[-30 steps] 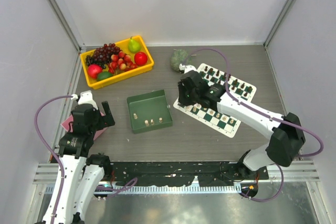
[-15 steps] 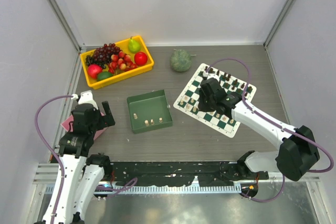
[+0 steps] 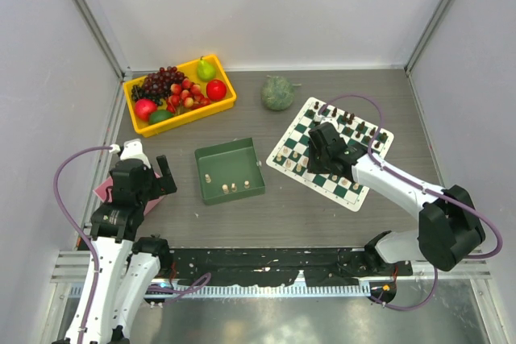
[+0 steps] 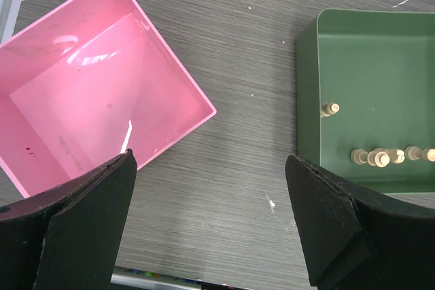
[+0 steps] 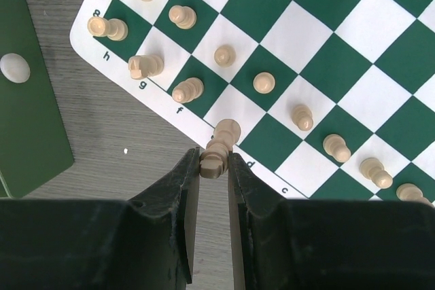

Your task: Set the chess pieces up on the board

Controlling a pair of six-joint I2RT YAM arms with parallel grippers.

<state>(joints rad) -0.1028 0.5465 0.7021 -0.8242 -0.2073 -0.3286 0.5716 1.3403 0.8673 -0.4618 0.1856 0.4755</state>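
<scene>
The green-and-white checkered board [image 3: 345,130] lies right of centre; it fills the right wrist view [image 5: 319,25]. Several cream chess pieces [image 5: 187,90] stand in two rows along its near-left edge. My right gripper [image 5: 213,166] is shut on a cream chess piece [image 5: 219,149], holding it by its head over the board's white border near the letter d. Several more cream pieces [image 4: 380,157] lie in the green tray [image 4: 367,52]. My left gripper [image 4: 212,225] is open and empty above the table between the pink tray and the green tray.
A pink tray [image 4: 81,93] lies at the left. A yellow bin of fruit [image 3: 178,93] sits at the back left. A green round fruit [image 3: 277,93] lies behind the board. Dark chess pieces [image 3: 355,122] stand along the board's far side.
My right gripper has moved from the green tray's side rightward over the board's near-left edge, holding the cream piece. The left arm has not moved.
</scene>
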